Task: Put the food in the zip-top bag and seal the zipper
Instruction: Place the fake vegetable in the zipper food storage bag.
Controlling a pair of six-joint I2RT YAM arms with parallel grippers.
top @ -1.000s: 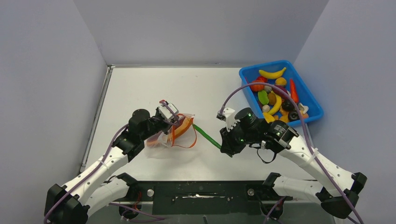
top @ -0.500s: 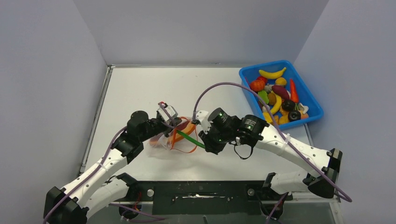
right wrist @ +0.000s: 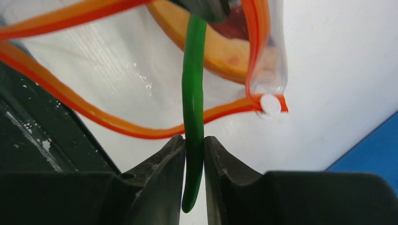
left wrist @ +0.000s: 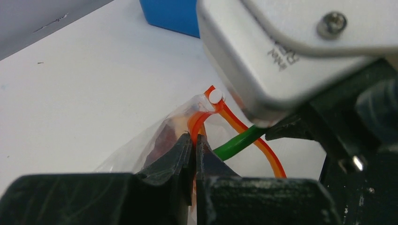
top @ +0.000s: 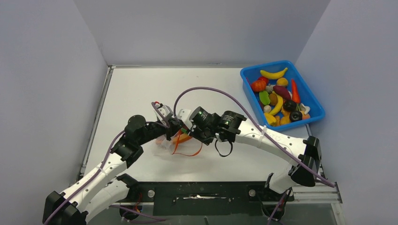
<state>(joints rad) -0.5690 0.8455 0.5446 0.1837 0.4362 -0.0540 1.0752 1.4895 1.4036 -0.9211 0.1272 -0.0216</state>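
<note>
My right gripper [right wrist: 195, 146] is shut on a long thin green piece of food [right wrist: 193, 98]; its far end reaches through the open mouth of the zip-top bag [right wrist: 117, 61]. The red-orange zipper [right wrist: 103, 119] loops wide open around it, with a white slider [right wrist: 271, 105] at its end. An orange piece [right wrist: 220, 54] lies inside the bag. My left gripper [left wrist: 194, 140] is shut on the zipper strip [left wrist: 197, 123] and holds the bag's mouth up. In the top view both grippers meet at the bag [top: 180, 140] at the table's middle.
A blue tray [top: 314, 115] at the back right holds several toy fruits and vegetables, among them a yellow banana [top: 273, 74] and an orange carrot [top: 294, 90]. Grey walls close in the table on three sides. A purple cable [top: 211, 90] arcs over the right arm.
My right arm has swung left with the green piece from mid-table to the bag, and the piece's tip has entered the open mouth. My left gripper has kept its hold on the zipper.
</note>
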